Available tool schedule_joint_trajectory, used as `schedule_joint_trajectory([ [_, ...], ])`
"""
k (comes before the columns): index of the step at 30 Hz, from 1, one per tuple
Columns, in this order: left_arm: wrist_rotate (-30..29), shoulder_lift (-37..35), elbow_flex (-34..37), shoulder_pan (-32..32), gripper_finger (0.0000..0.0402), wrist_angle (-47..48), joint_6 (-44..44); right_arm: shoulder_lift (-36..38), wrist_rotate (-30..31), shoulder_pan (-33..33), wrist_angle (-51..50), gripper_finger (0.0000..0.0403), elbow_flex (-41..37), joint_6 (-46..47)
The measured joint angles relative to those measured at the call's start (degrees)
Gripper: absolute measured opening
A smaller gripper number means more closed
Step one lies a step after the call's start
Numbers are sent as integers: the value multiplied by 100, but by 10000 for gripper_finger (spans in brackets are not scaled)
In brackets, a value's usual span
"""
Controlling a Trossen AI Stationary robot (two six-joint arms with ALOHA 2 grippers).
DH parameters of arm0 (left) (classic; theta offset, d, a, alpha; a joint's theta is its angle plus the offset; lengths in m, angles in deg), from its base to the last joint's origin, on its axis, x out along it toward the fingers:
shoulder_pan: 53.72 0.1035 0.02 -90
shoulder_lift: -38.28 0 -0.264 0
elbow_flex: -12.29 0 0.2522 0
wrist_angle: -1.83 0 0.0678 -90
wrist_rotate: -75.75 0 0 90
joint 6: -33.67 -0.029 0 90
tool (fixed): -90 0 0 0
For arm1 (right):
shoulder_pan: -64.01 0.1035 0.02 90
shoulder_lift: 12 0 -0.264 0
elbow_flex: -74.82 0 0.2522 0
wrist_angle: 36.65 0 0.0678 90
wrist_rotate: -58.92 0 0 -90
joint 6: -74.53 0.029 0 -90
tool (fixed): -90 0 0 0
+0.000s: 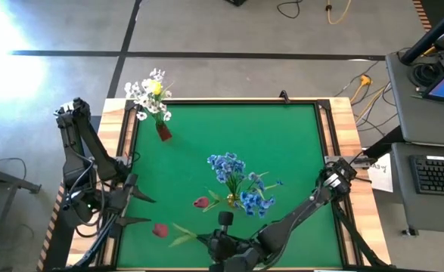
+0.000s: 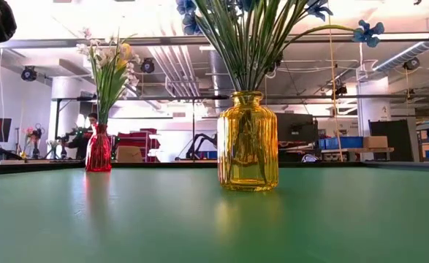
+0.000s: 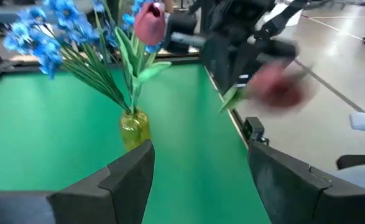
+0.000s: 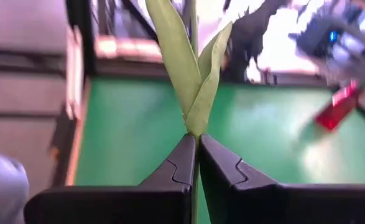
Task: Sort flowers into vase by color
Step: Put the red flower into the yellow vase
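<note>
At the near edge of the green worktop we see the right tool, its two dark fingers pressed together on the thin green stem of a red-pink tulip. In the overhead view this flower lies almost level, its bloom pointing toward the near left corner and its pale leaves rising just past the fingertips. The left tool hangs over the left edge of the worktop, fingers spread wide with nothing between them.

Near the middle of the worktop, a little toward the near edge, we find a yellow glass vase standing upright. It holds the blue flowers, whose clustered blooms fan out above it, and one pink tulip leaning out to the left among them.

Farther off, at the far left corner, a small red vase stands upright. It carries the white blossoms together with a yellow tulip.
</note>
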Motion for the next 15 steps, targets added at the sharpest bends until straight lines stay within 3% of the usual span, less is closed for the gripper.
schedule_joint_trajectory([
  [7,-71,48,0,7,242,-627,-732,211,4,3,1782,12,51,-1442],
  [11,-112,266,0,32,242,-1977,-2053,149,-83,-44,3560,12,40,-2648],
  [15,-95,681,0,74,242,-3638,-3408,-33,-595,-103,4906,12,36,-3620],
])
